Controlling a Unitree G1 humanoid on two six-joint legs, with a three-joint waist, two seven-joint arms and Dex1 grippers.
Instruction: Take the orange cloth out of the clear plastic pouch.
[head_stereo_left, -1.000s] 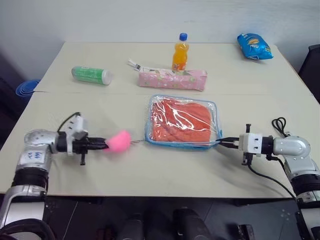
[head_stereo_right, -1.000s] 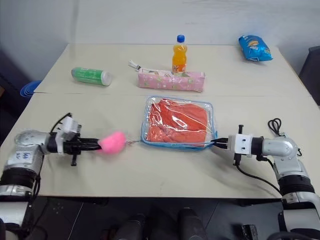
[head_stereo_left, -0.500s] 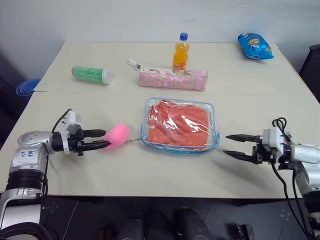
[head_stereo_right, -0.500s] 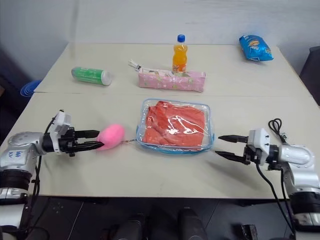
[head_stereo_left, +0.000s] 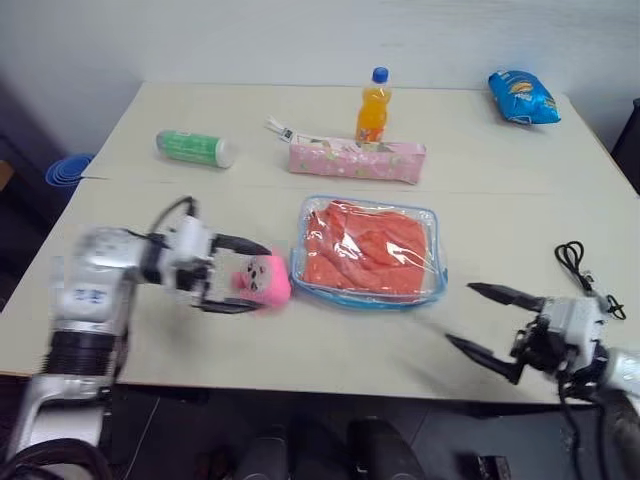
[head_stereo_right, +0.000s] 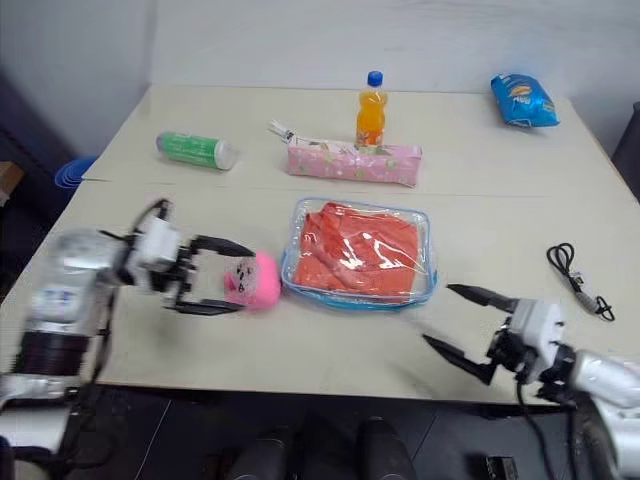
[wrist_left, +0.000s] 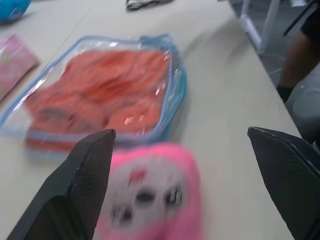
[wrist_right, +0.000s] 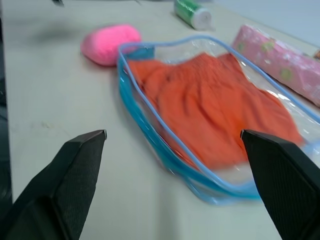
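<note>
The left hand (head_stereo_left: 243, 277) is seen released, its two black fingers spread wide on either side of the pink plush toy (head_stereo_left: 262, 279); whether the fingers touch the toy cannot be told. The toy lies on the bench (head_stereo_left: 300, 350), just beside the left edge of the clear plastic pouch (head_stereo_left: 368, 250). The right hand (head_stereo_left: 481, 321) is likewise released, its fingers splayed far apart with nothing between them, and is held near the front edge of the bench, apart from the pouch's right front corner.

The pouch is laid flat at the middle of the bench, and the orange cloth (head_stereo_left: 365, 248) is seen wholly inside it, wrinkled and spread across most of its width. In the right wrist view the pouch's light-blue trim (wrist_right: 150, 107) is seen running round the cloth.

Beyond the pouch, the pink floral pencil case (head_stereo_left: 357, 161) is laid lengthwise, with an orange drink bottle (head_stereo_left: 372, 105) standing upright just behind it. A green bottle (head_stereo_left: 193, 148) is lying on its side at the far left, and a blue snack bag (head_stereo_left: 523, 96) rests at the far right corner. A black cable (head_stereo_left: 578, 265) is coiled near the right edge.
</note>
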